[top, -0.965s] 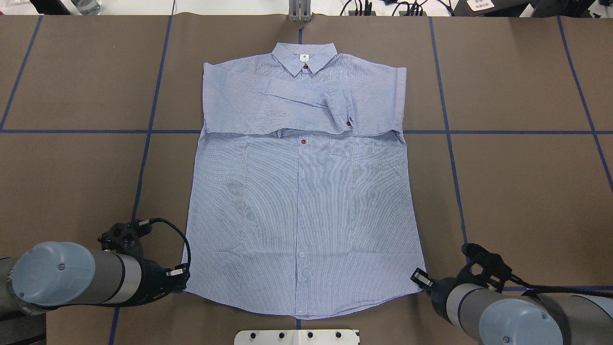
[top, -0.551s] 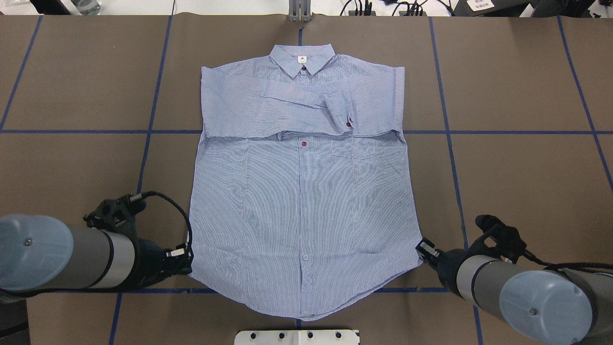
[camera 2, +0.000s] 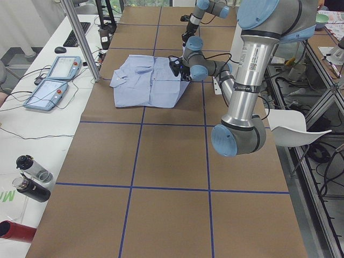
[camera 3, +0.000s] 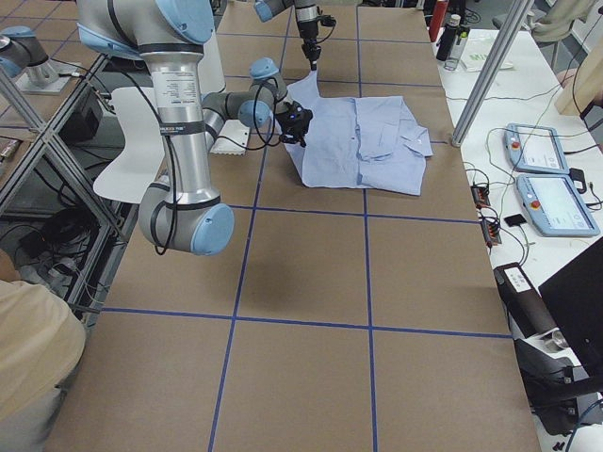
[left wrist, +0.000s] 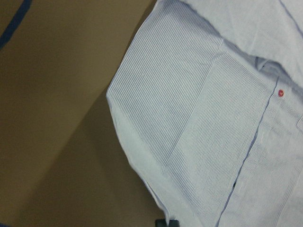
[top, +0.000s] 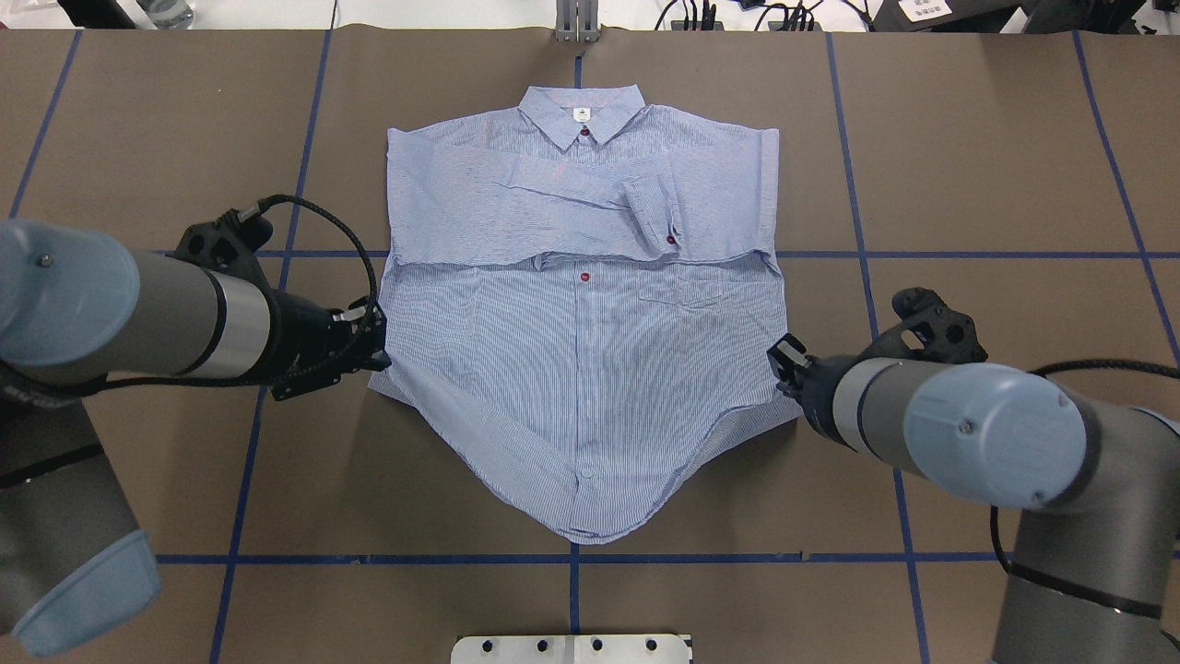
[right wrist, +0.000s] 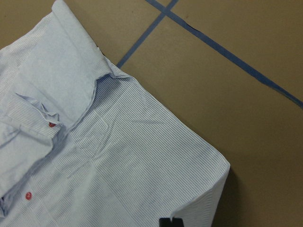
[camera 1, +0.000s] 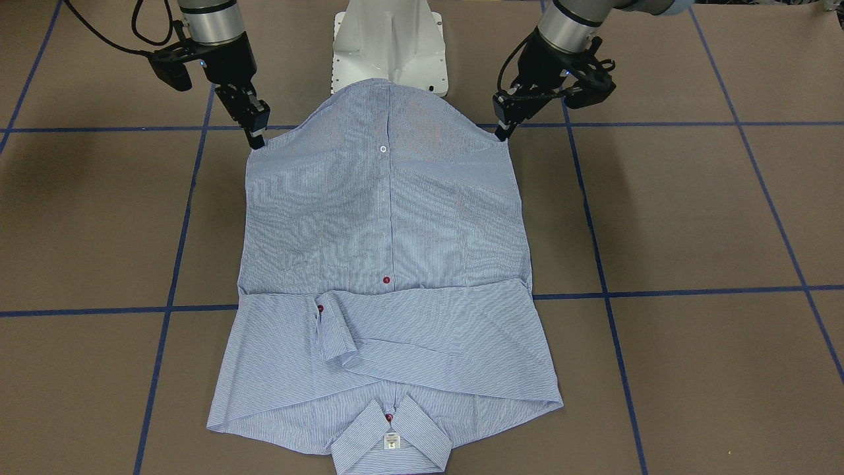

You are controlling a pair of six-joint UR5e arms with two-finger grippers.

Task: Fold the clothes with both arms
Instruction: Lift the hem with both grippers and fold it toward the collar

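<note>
My left gripper (top: 376, 349) and right gripper (top: 782, 361) are each pinched shut on a bottom corner of the shirt (top: 581, 369). It lies mid-frame in the overhead view, with the collar (top: 581, 115) toward the top. I judge this to be the bottom-up fold (the hem (top: 590, 527) sags between my grips). Next I should carry both corners level toward the shoulders, then let go.

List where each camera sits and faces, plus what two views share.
Front: across the table, facing the white base; shirt, left hand, right hand.
Overhead: behind the base, looking down; shirt, both hands.
Left side: table's left end; left arm nearest.
Right side: table's right end; right arm nearest.
Left wrist: down on shirt edge; fingertip.
Right wrist: shirt corner; fingertip.
Front and overhead share both hands holding the shirt.
</note>
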